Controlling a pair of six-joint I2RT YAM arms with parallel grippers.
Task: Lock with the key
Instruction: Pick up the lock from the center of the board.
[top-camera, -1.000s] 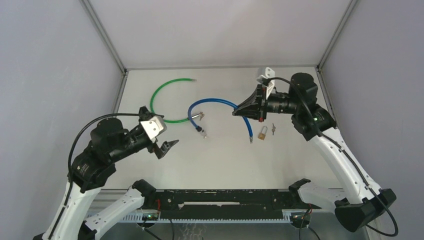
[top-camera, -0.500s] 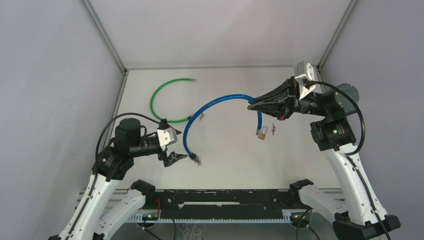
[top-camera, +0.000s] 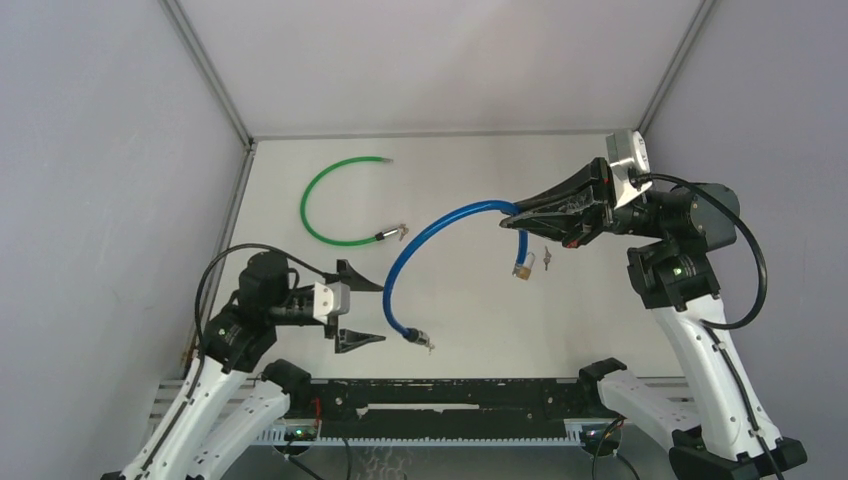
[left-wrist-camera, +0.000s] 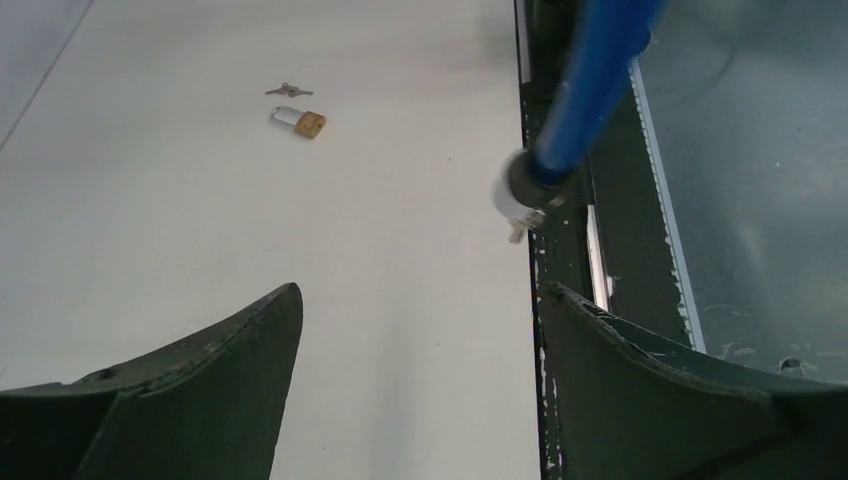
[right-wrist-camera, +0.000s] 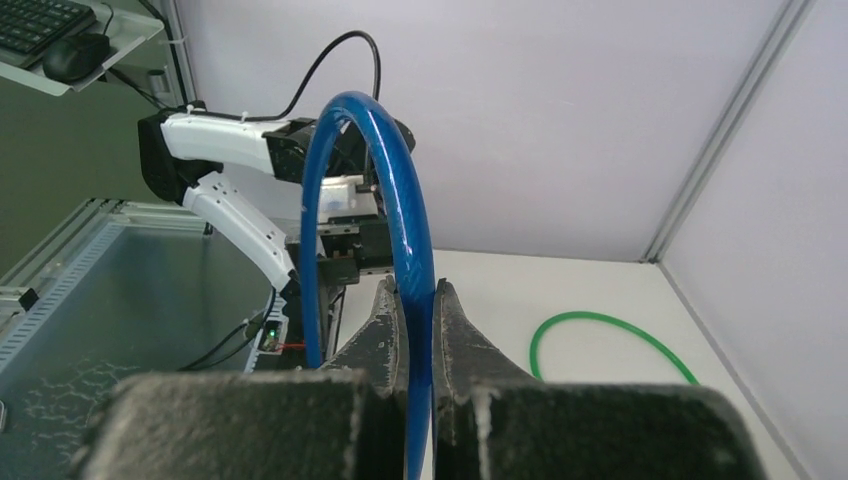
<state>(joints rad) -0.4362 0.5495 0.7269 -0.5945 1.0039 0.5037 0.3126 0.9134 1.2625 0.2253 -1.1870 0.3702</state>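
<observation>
Blue cable lock (right-wrist-camera: 413, 250) has swung its free end (top-camera: 412, 336) just beside the wide-spread left gripper (top-camera: 384, 313); right gripper (top-camera: 508, 214) clamps it. Grasp that end squarely.

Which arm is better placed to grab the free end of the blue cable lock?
Left. The left gripper is open, and the free end of the blue cable lock hangs just ahead of it; the right gripper is shut on the cable's upper part.
</observation>
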